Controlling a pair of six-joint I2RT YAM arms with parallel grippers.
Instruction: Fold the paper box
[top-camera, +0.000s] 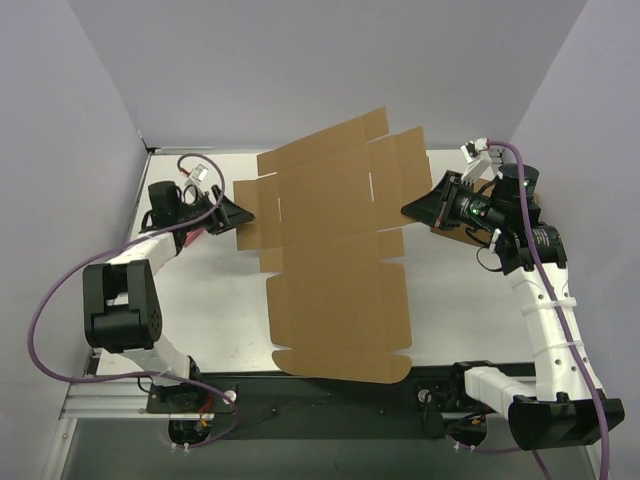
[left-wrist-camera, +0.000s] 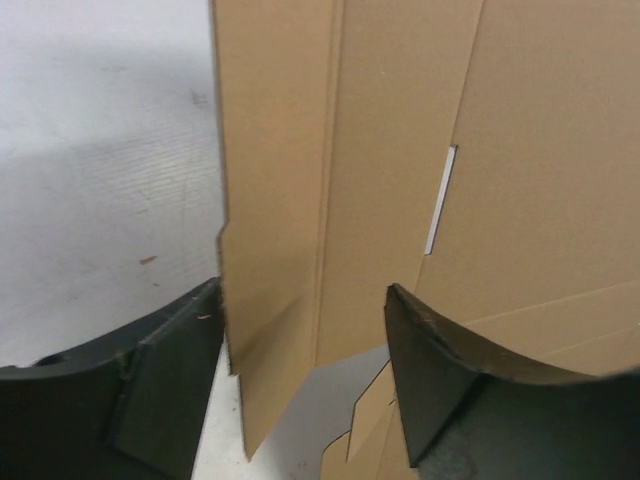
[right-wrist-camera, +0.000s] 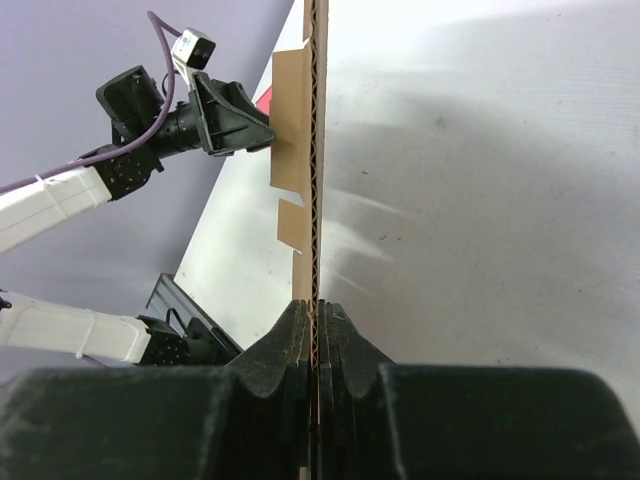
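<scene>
One flat die-cut sheet, the paper box (top-camera: 340, 255), lies unfolded across the middle of the table (top-camera: 200, 300). In the top external view, its near end rests close to the arm bases and its far section is lifted off the surface between the two arms.

In the left wrist view, the paper box (left-wrist-camera: 400, 150) fills most of the frame face-on. Crease lines and one narrow slit (left-wrist-camera: 441, 200) are clearly visible here, and they are also visible from above. In the right wrist view, the paper box (right-wrist-camera: 318, 150) appears edge-on and shows its corrugated core, which the other views do not show.

The right gripper (top-camera: 410, 210) has its jaws together, clamped on the right edge of the sheet. Its own camera shows the right gripper (right-wrist-camera: 318, 312) pressed against both faces of the cardboard.

The left gripper (top-camera: 235, 215) has its jaws apart at the left edge, with a side flap between the fingers (left-wrist-camera: 150, 380). Contact with the flap cannot be confirmed.
</scene>
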